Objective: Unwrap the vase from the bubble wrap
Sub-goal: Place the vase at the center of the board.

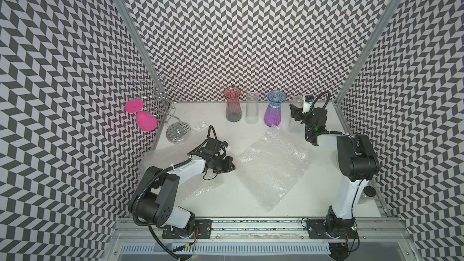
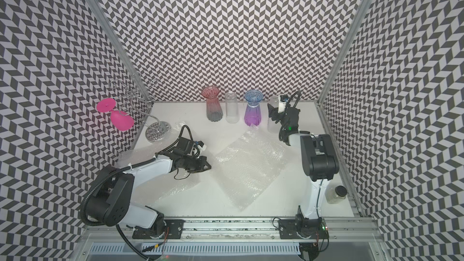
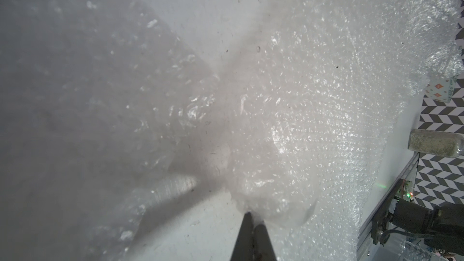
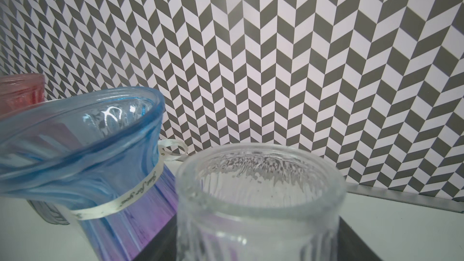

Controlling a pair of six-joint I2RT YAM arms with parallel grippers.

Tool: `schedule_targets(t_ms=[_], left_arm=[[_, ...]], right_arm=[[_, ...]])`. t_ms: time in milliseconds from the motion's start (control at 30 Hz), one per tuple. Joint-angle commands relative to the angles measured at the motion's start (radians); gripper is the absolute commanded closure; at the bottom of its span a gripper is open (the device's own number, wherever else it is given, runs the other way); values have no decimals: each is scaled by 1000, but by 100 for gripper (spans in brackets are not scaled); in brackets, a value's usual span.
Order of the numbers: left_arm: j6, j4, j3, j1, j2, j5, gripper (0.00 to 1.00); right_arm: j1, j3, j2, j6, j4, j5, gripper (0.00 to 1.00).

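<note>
My left gripper [image 3: 252, 218] nips the bubble wrap [image 1: 271, 169]; my right gripper [image 1: 296, 114] holds the clear vase [image 4: 258, 197].
My left jaws are closed on a corner of the sheet, which lies spread in the middle of the table [image 1: 319, 197]. My right jaws clasp the unwrapped clear vase from both sides; it stands upright at the back, just beside the blue-purple vase [image 1: 274, 111].

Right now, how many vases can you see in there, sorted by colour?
Red-grey vase: 1
Blue-purple vase: 1
Clear vase: 2
Total: 4
</note>
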Motion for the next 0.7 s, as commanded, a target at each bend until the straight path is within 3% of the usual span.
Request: schedule_targets(t_ms=[0, 467, 667], left_arm=[[-5, -18, 16, -5, 1, 25, 100], [-4, -43, 80, -19, 68, 44, 100], [-19, -38, 94, -27, 85, 40, 100]], right_arm=[[-10, 54, 25, -20, 239, -27, 100], [-21, 86, 168, 1, 435, -30, 93], [-22, 77, 189, 0, 472, -29, 73]])
